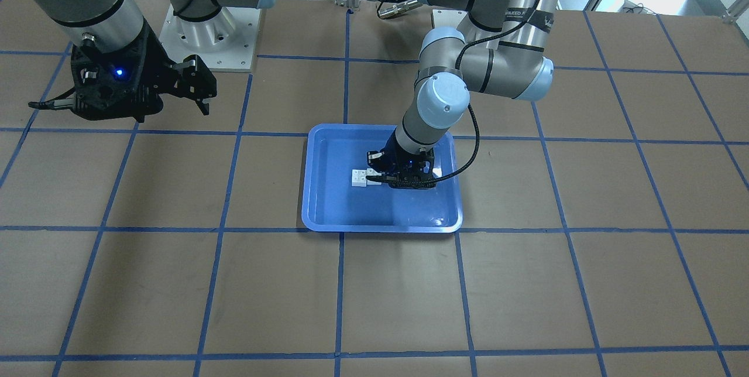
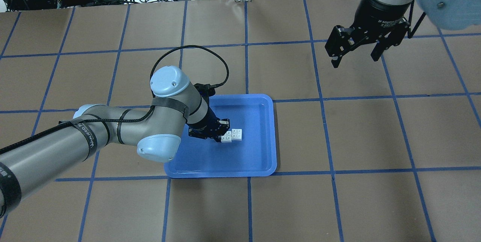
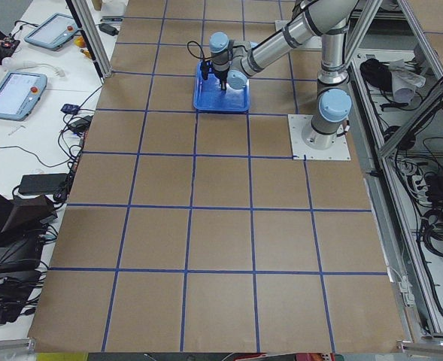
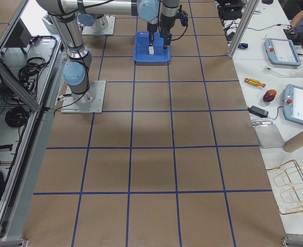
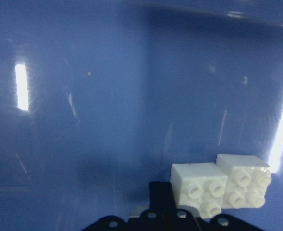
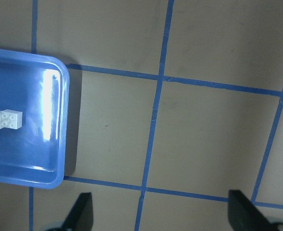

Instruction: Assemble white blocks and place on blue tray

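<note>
- Blue tray [image 2: 256, 116]: it lies near the middle of the desk [image 2: 357, 140], flat on the brown paper, and I judge that it needs no further move.
- Left end effector [image 2: 221, 131]: it is low inside the tray, right at the blocks. Its jaws are shut and press against a block without pinching it.
- Right end effector [image 2: 355, 61]: it hangs well apart from the tray with its jaws spread and nothing between them.
- White blocks [image 2: 232, 135]: two studded bricks, joined with a slight offset, rest on the tray floor. By my reckoning, placing is done, but the closed left gripper is still pushing the blocks into line. What is left is finishing that push and backing out.
- Writing: a black strap [image 2: 89, 136] on the left forearm carries white letters, roughly "VANQUEED", though I am not sure. The label on the right wrist is too small to read. I see none on the tray or blocks.
</note>
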Tool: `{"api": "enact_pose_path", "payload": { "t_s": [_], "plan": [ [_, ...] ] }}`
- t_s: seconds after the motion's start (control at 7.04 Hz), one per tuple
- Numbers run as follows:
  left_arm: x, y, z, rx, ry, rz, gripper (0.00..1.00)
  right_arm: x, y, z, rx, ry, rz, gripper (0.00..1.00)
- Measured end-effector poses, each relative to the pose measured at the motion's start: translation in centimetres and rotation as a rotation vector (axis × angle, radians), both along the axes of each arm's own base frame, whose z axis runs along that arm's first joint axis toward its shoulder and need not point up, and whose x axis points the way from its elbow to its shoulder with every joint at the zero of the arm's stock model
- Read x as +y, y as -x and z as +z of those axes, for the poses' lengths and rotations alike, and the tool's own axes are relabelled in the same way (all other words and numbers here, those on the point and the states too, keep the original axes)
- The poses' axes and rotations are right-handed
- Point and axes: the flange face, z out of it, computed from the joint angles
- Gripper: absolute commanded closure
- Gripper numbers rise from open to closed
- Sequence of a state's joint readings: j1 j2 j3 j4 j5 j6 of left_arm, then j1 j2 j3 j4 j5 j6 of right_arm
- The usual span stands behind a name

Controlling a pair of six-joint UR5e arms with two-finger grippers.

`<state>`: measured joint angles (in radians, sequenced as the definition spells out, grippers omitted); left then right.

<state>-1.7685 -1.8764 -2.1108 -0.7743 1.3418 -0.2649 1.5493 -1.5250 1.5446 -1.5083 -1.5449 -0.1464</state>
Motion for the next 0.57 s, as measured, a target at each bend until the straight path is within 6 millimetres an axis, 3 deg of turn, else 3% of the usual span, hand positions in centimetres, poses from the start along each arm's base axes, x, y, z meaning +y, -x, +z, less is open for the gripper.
{"api": "enact_pose_path", "payload": {
  "t_s": [0.57],
  "plan": [
    [0.05,0.36,0.07,0.002,0.011,-0.005,0.90,0.58,0.12,0.70,0.011,0.002,-0.118,0.00]
  ]
}}
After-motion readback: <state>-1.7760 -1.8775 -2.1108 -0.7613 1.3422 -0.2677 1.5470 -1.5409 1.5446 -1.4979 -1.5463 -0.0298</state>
